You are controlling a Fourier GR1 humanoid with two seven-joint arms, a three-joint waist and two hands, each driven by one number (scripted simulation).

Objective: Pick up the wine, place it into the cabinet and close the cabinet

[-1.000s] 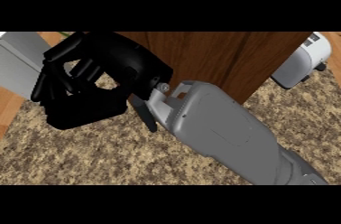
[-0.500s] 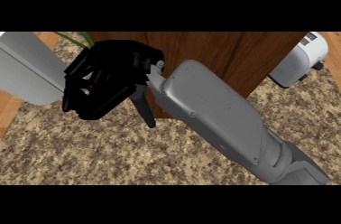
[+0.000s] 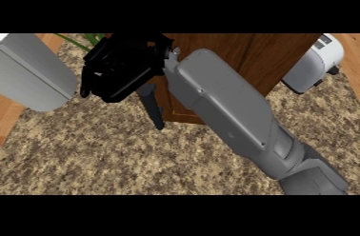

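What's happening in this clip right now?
The robot's right hand is up against the left edge of the wooden cabinet on the granite counter, fingers curled. No wine bottle is visible. A grey object shows at the left, and a white appliance stands to the right of the cabinet.

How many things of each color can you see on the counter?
Brown: 1, the wooden cabinet
Black: 1, the right hand
Green: 1, the plant
Grey: 2, the right forearm and the grey object at left
White: 1, the appliance
Total: 6
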